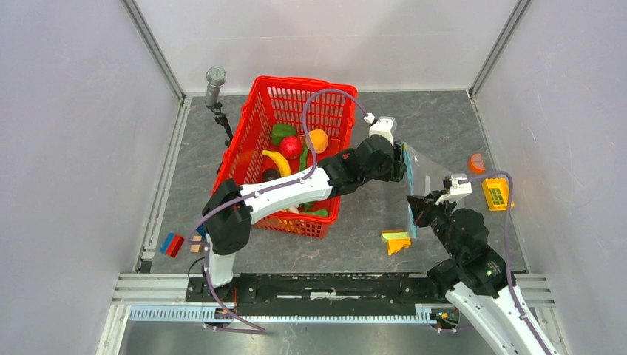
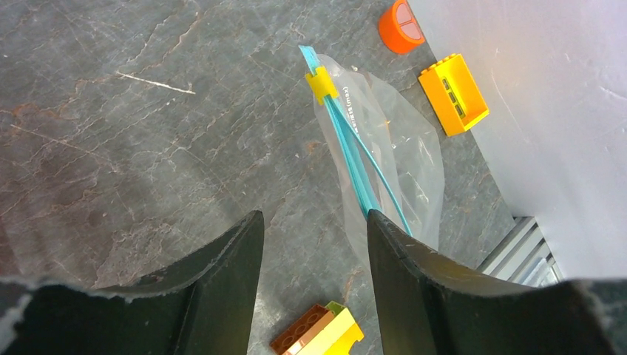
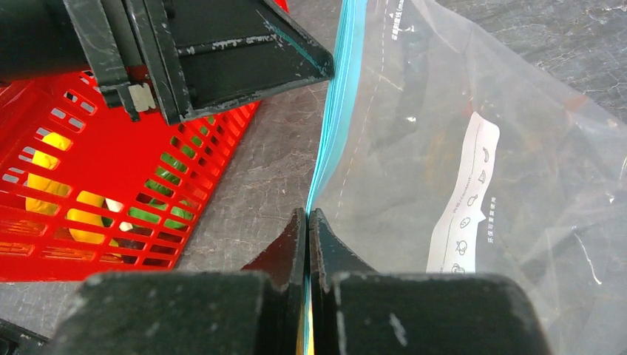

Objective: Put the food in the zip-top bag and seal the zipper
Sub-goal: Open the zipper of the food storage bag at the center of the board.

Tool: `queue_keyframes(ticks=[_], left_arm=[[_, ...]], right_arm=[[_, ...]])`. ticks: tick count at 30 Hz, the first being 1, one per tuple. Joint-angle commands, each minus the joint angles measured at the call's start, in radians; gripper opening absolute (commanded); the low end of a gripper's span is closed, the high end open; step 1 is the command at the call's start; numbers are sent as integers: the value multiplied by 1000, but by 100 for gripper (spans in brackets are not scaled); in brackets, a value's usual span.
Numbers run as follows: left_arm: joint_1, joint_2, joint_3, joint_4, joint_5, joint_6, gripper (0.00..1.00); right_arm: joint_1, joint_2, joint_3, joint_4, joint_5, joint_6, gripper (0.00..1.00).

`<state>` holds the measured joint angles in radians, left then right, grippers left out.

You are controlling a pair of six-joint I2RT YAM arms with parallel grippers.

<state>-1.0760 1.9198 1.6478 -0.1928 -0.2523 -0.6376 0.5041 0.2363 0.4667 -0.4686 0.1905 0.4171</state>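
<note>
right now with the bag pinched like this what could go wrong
The right pincer is shut on only the thin zipper edge of the zip-top bag, so the bag may slip or twist.
The left pincer is open with the zipper at one finger, not clearly between them; closing may miss it.
The left arm reaches across the red basket holding the food and could knock it.

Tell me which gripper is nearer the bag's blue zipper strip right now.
Right. The right gripper is shut on the zipper strip; the left gripper is open, one fingertip just beside the strip, not clamping it.
</note>
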Motion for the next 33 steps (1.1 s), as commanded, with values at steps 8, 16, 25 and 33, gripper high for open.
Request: queue_keyframes(ticks=[8,16,25,33], left_arm=[[-7,19,68,-14,26,10,63],[-6,45,78,-22,46,-3,62],[-6,60,84,-24,61,-8,59],[-11,68,32,35,146,-54,50]], right_arm=[[5,3,-15,31,-32,-56,0],[5,0,-26,42,-37,-67,0],[4,-24,-33,68,-58,-79,0],[4,-56,-60,106,-52,-88,0]])
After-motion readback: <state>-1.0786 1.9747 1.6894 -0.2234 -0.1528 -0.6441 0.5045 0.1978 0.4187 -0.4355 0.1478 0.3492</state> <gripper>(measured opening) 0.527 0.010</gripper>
